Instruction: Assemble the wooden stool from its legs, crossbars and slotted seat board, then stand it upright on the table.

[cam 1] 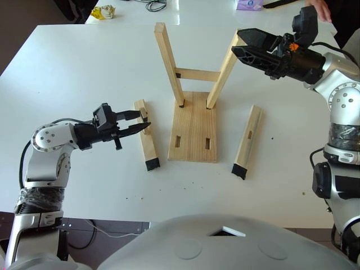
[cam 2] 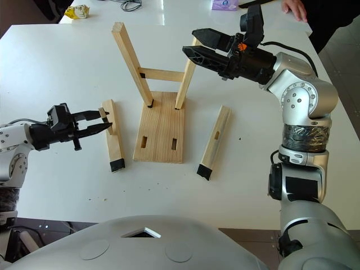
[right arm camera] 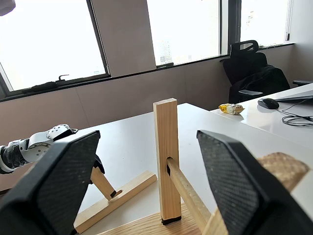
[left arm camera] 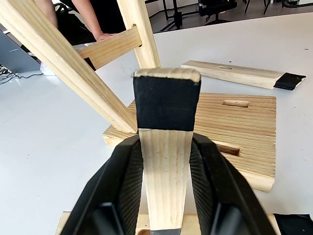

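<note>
While the slotted seat board (cam 1: 194, 121) lies flat on the white table (cam 1: 73, 73), two legs (cam 1: 169, 62) joined by a crossbar (cam 1: 197, 74) stand in its far slots. Right gripper (cam 1: 236, 42): fingers apart, beside one leg's top end. Left gripper (cam 1: 145, 122): clamped on what appears to be a short crossbar piece (left arm camera: 166, 147), above a loose leg (cam 1: 148, 146) left of the board. Another loose leg (cam 1: 248, 140) lies to its right.

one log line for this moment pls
left gripper: shut on short black-tipped piece | right gripper: open by upright leg top | seat board: flat, two slots empty
</note>
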Motion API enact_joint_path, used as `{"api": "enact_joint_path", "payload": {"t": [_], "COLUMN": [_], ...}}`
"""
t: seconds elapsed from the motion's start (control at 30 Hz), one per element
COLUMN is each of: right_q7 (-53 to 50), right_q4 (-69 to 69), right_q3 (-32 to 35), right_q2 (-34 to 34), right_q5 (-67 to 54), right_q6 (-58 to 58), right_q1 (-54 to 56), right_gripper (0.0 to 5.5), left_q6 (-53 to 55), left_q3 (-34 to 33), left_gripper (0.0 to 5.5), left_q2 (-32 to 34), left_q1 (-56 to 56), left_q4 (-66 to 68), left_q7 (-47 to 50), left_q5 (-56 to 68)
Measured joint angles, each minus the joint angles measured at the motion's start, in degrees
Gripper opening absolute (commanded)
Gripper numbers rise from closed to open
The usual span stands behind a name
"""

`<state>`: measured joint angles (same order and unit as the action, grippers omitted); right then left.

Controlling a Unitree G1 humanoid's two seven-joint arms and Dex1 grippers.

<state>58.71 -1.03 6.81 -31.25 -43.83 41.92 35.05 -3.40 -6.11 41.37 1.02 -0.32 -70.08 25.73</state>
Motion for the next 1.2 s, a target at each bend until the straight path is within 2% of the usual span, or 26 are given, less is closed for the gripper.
{"api": "enact_joint_path", "payload": {"t": [0.63,1.0,1.2], "right_q7": [0.62,-0.50,-1.17], "right_q4": [-0.03,1.62,2.44], "right_q3": [-0.16,0.09,0.16], "right_q2": [-0.62,-0.43,-0.29], "right_q5": [-0.09,-0.82,-1.12], "right_q6": [1.82,3.23,3.66], "right_q1": [-0.01,-1.08,-2.39], "right_gripper": [3.65,3.65,3.65], "left_q6": [-3.85,1.31,2.27], "left_q3": [-0.23,-0.42,-1.24], "left_gripper": [1.31,1.31,1.31], "left_q2": [-0.17,-2.11,-2.43], "left_q1": [1.71,-2.09,-2.70], "left_q4": [5.00,-4.16,-4.87], "left_q7": [-1.19,1.78,2.87], "left_q5": [-1.80,2.71,2.80]}}
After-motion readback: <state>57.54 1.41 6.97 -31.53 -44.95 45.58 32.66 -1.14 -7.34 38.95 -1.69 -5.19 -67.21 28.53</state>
